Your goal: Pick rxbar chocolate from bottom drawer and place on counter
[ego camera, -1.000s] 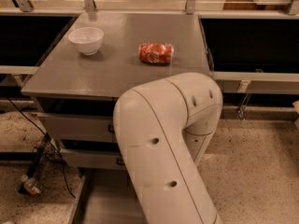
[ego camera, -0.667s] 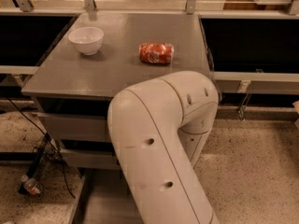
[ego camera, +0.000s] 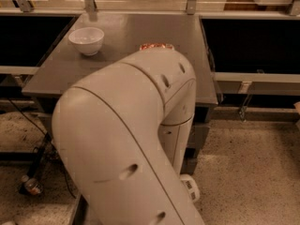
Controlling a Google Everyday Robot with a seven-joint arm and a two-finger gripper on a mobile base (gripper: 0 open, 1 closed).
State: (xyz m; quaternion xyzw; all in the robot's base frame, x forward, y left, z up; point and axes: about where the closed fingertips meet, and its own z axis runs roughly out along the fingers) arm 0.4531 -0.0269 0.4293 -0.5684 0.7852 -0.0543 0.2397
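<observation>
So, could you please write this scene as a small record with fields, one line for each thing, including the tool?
arm: large white rounded robot arm, fills the middle of the view
tool: mostly hidden by the arm; a small part of it shows
counter: broad flat grey metal counter, behind the arm
bowl: small white bowl, upright on the counter, back left
can: red soda can, on the counter, mostly hidden by the arm
chocolate bar: not visible
bottom drawer: cannot tell; the arm covers that area

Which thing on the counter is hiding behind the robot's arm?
The red can: only its top peeks over the arm. The white bowl sits in plain sight. The gripper is mostly hidden too.
</observation>
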